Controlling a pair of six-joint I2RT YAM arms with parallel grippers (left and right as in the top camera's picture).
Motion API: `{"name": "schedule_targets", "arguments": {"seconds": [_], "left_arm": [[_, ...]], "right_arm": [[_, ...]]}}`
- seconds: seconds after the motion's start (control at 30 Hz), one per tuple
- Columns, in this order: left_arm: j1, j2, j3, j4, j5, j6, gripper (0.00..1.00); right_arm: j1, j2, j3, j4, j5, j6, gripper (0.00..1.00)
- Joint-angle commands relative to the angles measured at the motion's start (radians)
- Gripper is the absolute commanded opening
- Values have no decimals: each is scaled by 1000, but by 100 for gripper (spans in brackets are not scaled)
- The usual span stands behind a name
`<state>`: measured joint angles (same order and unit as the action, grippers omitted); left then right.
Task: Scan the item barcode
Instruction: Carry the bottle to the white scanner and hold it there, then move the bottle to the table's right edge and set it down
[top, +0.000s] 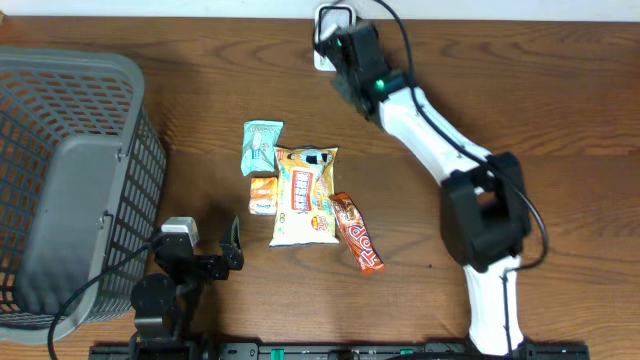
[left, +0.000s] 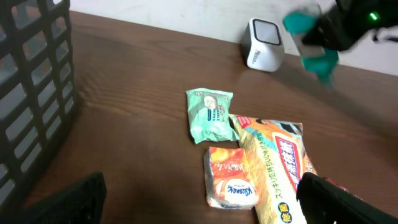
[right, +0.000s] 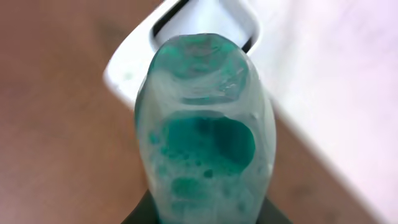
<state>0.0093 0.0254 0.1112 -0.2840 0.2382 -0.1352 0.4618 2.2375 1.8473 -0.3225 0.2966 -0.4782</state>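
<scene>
- Nearest us, the left end effector (top: 234, 250) hangs well above the worktop (top: 520, 110) with its jaws spread wide and nothing between them.
- Just beyond it to the right lie a red-orange bar (top: 358, 232), a yellow snack bag (top: 305, 197) and a small orange packet (top: 263, 193), close together.
- A mint-green packet (top: 262, 147) lies just beyond the orange one.
- A grey basket (top: 70, 180) stands at the left edge.
- Far across the worktop, the right end effector (top: 345, 55) is clamped narrow on a teal item (right: 205, 137), held off the worktop.
- That teal item sits directly in front of the white scanner (left: 264, 45) at the far edge; we cannot tell whether they touch.
</scene>
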Motion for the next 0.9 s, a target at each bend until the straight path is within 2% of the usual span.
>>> {"name": "schedule_targets", "arguments": {"seconds": [0.0,0.13,0.27,0.4,0.63,0.87], "left_arm": [[-2,-2,-16,-22,13,-12,98],[-2,-2,-16,-22,13,-12,98],[-2,-2,-16,-22,13,-12,98],[-2,-2,-16,-22,13,-12,98],[-2,-2,-16,-22,13,-12,98],[-2,-2,-16,-22,13,-12,98]], "right_arm": [[13,48,197,25,117,-172,1],[21,126,302,76,142,-243,1],[23,157,311,217,188,-350,1],[24,185,311,272,210,-454,1],[24,219,311,306,163,-480,1],[41,223,313,304,209,-406,1]]}}
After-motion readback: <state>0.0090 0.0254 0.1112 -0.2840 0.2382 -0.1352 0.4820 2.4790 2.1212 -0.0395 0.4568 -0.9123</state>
